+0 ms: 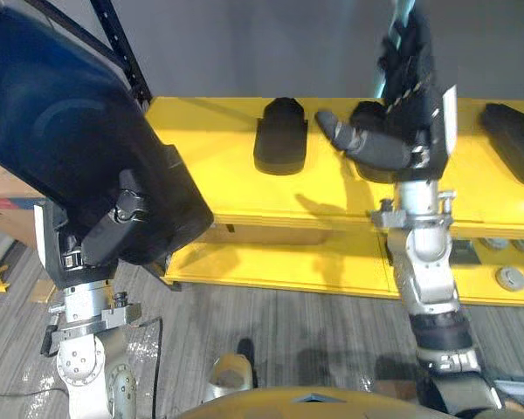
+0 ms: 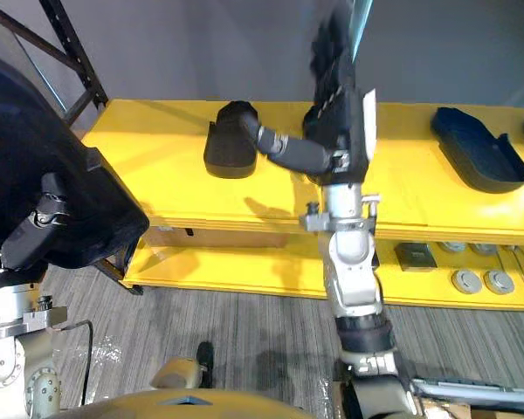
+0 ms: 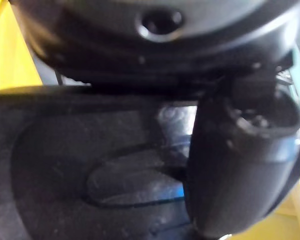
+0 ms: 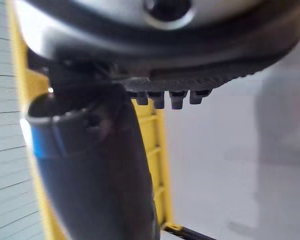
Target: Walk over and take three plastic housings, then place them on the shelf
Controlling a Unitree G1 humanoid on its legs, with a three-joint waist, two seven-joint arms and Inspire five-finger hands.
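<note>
Black plastic housing, clenched in left hand, should land flat on yellow shelf beside open-fingered right hand.

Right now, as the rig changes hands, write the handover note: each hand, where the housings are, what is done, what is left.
Left hand: shut on the held housing, a large black shell, left of the shelf and clear of it.
Right hand: open, raised over the shelf's top board, holding nothing.
Two housings lie on the top board beside the right hand's thumb; two more lie further right on the same board.
Done: four housings on the shelf.
Left: set the held housing down, probably on the bare board at the left end.
</note>
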